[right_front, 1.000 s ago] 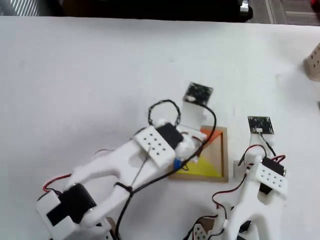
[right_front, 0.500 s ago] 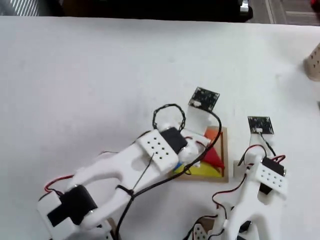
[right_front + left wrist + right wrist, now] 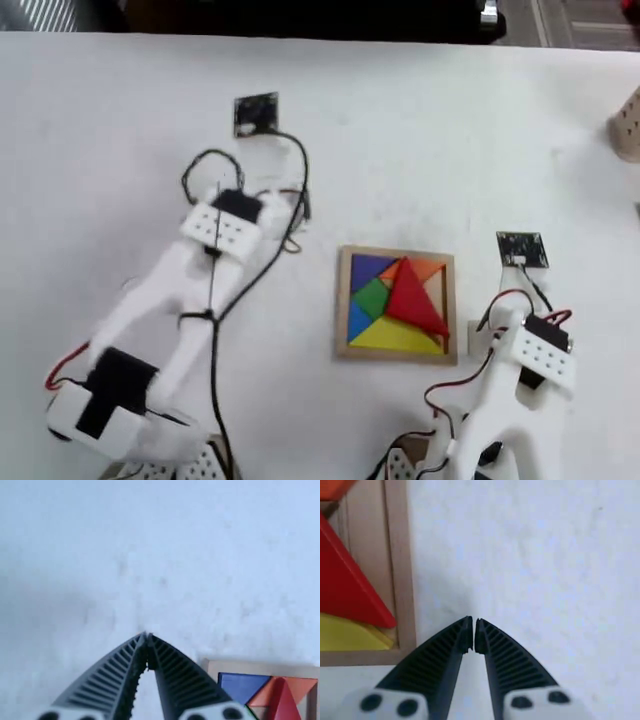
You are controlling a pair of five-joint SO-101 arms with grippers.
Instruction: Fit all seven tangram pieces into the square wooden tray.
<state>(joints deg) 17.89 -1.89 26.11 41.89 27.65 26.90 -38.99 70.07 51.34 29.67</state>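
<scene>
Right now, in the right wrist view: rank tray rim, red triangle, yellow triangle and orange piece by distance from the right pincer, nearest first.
From the right pincer:
1. tray rim, just beside the tips.
2. red triangle and yellow triangle, both in the tray's near corner; too close to call.
3. orange piece, farthest, toward the tray's far end.

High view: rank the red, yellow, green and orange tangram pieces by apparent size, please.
1. red piece.
2. yellow piece, nearly as large.
3. green piece and orange piece look alike; unranked.

tray (image 3: 260, 667) cut by edge, red piece (image 3: 345, 585) cropped
</scene>
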